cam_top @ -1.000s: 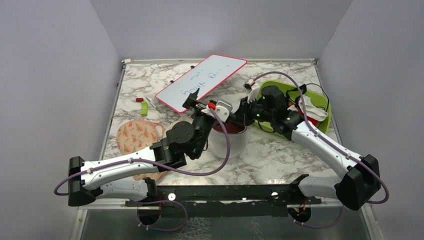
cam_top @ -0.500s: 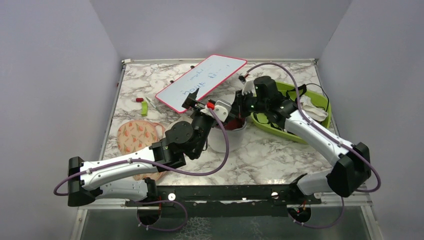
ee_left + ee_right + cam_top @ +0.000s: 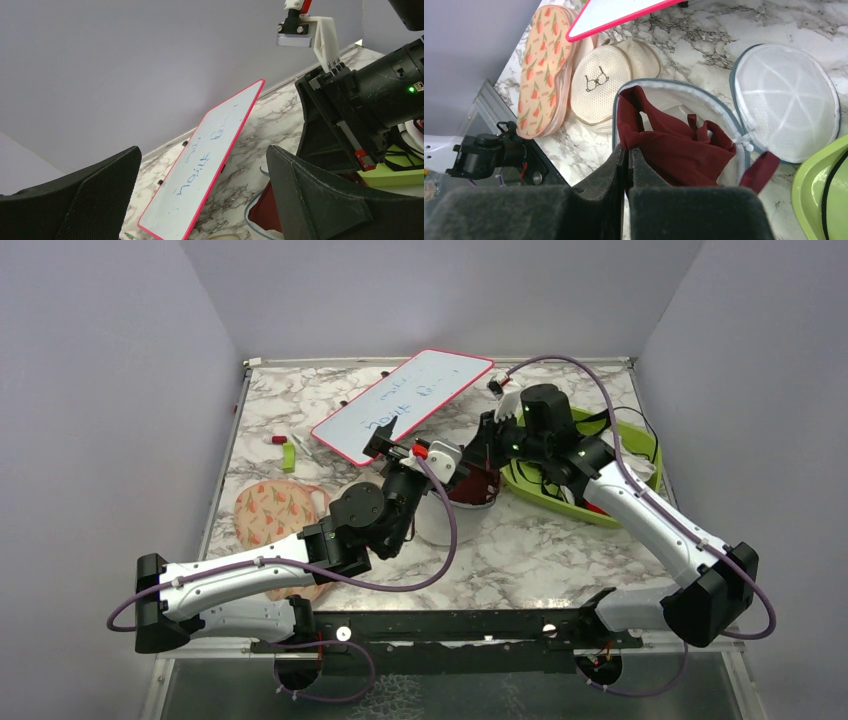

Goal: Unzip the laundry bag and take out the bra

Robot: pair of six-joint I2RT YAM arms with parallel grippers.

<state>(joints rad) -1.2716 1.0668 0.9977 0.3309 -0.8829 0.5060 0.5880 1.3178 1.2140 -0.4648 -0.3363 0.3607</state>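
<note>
The white mesh laundry bag (image 3: 716, 172) stands unzipped mid-table, its round lid (image 3: 786, 100) flipped open to the right. The dark maroon bra (image 3: 674, 145) bulges out of the opening, and one strap hangs over the rim. My right gripper (image 3: 629, 150) is shut on the bra's left edge, just above the bag; in the top view the right gripper (image 3: 482, 462) holds the bra (image 3: 470, 488) above the bag (image 3: 438, 522). My left gripper (image 3: 202, 197) is open and empty, beside the bag and pointing at the whiteboard; it also shows in the top view (image 3: 392, 445).
A red-framed whiteboard (image 3: 400, 405) lies at the back. A green tray (image 3: 590, 455) with clothes sits right of the bag. A peach floral pouch (image 3: 272, 512) and a beige pouch (image 3: 604, 82) lie to the left. A small green piece (image 3: 288, 457) lies by the left edge.
My right gripper has risen slightly, drawing the maroon bra further out. The left arm has hardly moved.
</note>
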